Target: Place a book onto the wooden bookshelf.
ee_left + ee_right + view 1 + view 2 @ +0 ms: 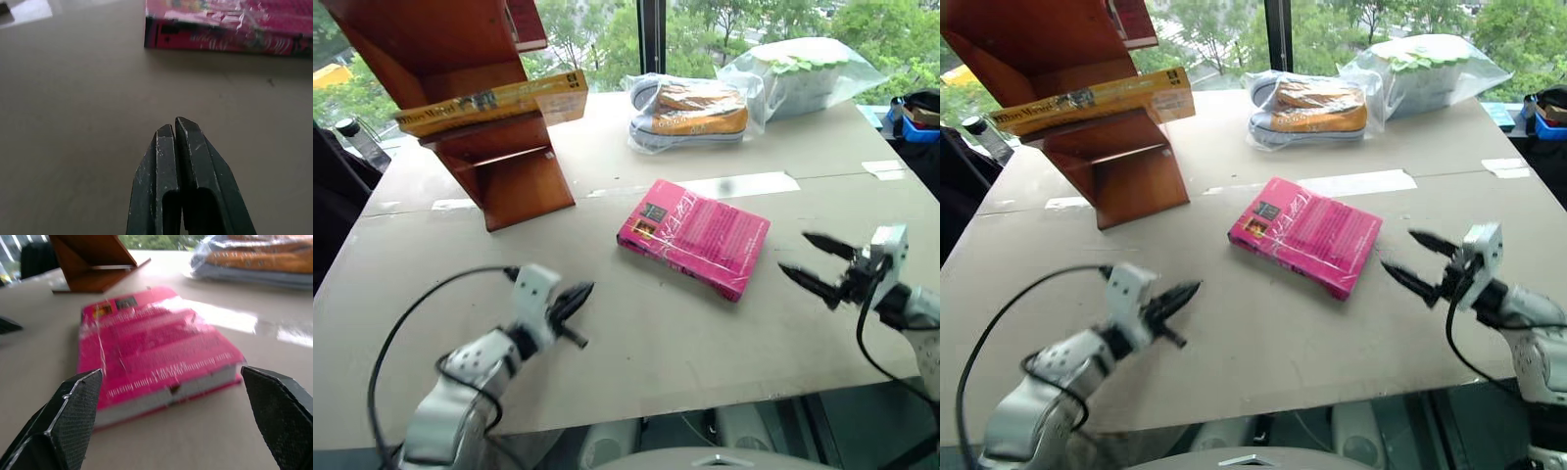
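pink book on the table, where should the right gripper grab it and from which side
Grip the pink book across its thickness at the near corner facing the right gripper. It lies flat on the table, so come in low from the robot's right; the open gripper likely cannot span its width.

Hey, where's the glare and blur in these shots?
Right wrist view: the pink book is soft with glare streaks on its wrapped cover, and bright window light bounces off the table. Left wrist view: the pink book's cover glints. Left eye view: the left gripper is slightly motion-blurred.
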{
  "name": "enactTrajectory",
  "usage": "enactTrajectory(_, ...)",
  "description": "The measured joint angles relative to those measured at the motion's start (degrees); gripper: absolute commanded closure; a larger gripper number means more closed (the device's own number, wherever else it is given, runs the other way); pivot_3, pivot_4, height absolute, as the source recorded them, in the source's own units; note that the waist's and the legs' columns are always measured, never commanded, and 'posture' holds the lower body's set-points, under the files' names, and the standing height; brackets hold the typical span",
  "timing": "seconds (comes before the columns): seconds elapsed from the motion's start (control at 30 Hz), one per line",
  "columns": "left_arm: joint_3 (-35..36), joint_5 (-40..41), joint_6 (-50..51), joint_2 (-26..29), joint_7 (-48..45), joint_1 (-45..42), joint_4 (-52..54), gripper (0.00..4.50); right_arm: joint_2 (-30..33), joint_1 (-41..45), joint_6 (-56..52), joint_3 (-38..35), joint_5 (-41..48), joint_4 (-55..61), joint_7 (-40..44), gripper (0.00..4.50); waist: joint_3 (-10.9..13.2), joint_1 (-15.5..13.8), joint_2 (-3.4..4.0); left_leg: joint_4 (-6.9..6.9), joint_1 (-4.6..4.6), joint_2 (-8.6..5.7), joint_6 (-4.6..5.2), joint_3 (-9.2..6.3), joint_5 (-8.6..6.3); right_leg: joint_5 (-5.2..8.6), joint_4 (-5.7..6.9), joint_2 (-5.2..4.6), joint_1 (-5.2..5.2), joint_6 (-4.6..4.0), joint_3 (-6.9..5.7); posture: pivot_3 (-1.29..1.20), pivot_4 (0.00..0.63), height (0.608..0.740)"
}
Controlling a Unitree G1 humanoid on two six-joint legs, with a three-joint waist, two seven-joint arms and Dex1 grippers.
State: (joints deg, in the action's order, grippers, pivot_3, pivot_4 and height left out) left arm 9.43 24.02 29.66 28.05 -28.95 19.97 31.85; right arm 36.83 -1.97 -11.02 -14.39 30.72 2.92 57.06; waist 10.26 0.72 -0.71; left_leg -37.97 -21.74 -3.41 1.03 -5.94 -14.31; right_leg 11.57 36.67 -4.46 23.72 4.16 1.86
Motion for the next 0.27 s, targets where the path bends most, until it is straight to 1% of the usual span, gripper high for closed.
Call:
enactTrajectory(0.03, 0.0, -0.9, -1.9, -0.5, 0.0, 2.7, 0.1, 4.41, -0.1, -1.4, 3.2, 0.8, -2.7, -2.4, 0.6, 0.00, 0.0, -0.1, 0.00, -0.02, 0.01, 0.06, 0.00, 0.11, 0.00, 0.00, 0.00, 0.00, -0.04, 0.00, -0.05, 0.00, 0.150, 0.740)
enactTrajectory(0.1, -0.6, -2.6, -4.5, -1.5, 0.3, 3.7, 0.0, 4.41, -0.2, -2.2, 7.7, 1.9, -5.8, -6.3, 1.5, 0.00, 0.0, -0.1, 0.04, -0.11, 0.06, 0.48, -0.15, 0.47, -0.09, -0.01, 0.04, -0.03, -0.19, 0.01, -0.08, 0.00, 0.150, 0.740)
enactTrajectory(0.2, -1.8, -4.4, -7.2, -3.4, 1.1, 1.1, -1.5, 4.41, -0.9, -1.8, 12.0, 2.3, -7.9, -10.8, 1.8, 0.00, -0.1, 0.0, 0.04, -0.25, 0.09, 0.61, -0.21, 0.82, -0.12, -0.01, 0.10, -0.01, -0.26, 0.02, -0.12, 0.00, 0.150, 0.740)
enactTrajectory(0.27, -2.9, -5.9, -8.2, -3.9, 1.8, -1.0, -3.6, 4.41, -1.7, -1.1, 13.3, 2.3, -8.0, -12.1, 1.8, 0.00, -0.1, 0.1, 0.04, -0.29, 0.07, 0.64, 0.01, 0.81, 0.01, -0.02, 0.11, 0.02, -0.24, 0.01, -0.12, 0.00, 0.150, 0.740)
